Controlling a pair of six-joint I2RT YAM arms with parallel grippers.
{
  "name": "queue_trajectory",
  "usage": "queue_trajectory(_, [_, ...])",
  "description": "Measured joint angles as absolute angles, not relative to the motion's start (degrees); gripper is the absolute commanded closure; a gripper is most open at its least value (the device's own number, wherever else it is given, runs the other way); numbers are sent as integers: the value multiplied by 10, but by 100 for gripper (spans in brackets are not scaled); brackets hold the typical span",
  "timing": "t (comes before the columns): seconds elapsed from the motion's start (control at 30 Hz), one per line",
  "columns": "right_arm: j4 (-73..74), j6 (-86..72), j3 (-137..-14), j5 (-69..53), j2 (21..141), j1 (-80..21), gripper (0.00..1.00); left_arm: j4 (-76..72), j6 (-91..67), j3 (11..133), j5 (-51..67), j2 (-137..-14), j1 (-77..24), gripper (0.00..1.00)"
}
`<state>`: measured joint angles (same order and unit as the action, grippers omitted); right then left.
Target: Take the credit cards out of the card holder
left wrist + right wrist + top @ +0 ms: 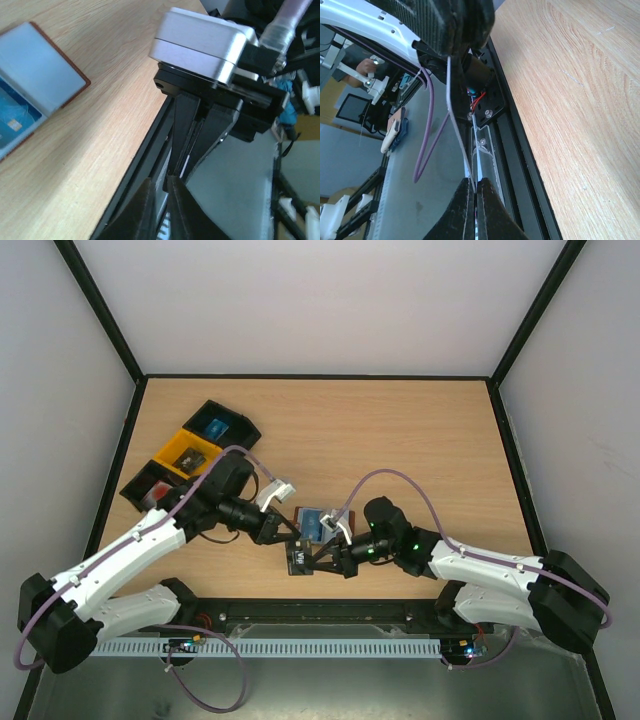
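Observation:
The brown card holder (322, 523) lies open on the table between the two arms. In the left wrist view (46, 70) it shows a grey-blue pocket and a blue face with a chip (11, 125). A dark grey credit card (297, 559) is held off the table near the front edge. My left gripper (288, 541) (167, 186) and my right gripper (313, 562) (473, 182) meet at it from opposite sides. Only the right one is shut on it. The right wrist view shows it edge-on (455, 111). No red card shows clearly.
Three small bins stand at the back left: a black one (222, 426) with something blue, a yellow one (188, 452) with something dark, a black one (150, 492) with something red. The black front rail (520, 145) runs just below the grippers.

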<state>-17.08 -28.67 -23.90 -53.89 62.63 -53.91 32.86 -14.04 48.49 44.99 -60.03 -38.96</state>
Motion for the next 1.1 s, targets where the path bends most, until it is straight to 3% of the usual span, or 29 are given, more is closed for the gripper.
queue_trajectory(0.13, [-170,-285,-239,-541,626,-536,98,330,-137,484,462,-594,-390,67])
queue_trajectory(0.4, [-183,-288,-239,-564,626,-534,98,325,-136,481,479,-582,-390,64])
queue_trajectory(0.57, [-187,-288,-239,-574,626,-533,98,325,-136,480,480,-589,-390,82])
queue_trajectory(0.7, [-188,-288,-239,-578,626,-533,98,325,-136,479,479,-594,-390,84])
queue_trajectory(0.8, [-192,-288,-239,-580,626,-533,98,325,-135,479,477,-594,-390,96])
queue_trajectory(1.0, [-191,-288,-239,-579,626,-533,97,324,-132,479,482,-592,-390,97])
queue_trajectory(1.1, [-189,-289,-239,-566,624,-533,87,324,-132,479,475,-591,-390,97])
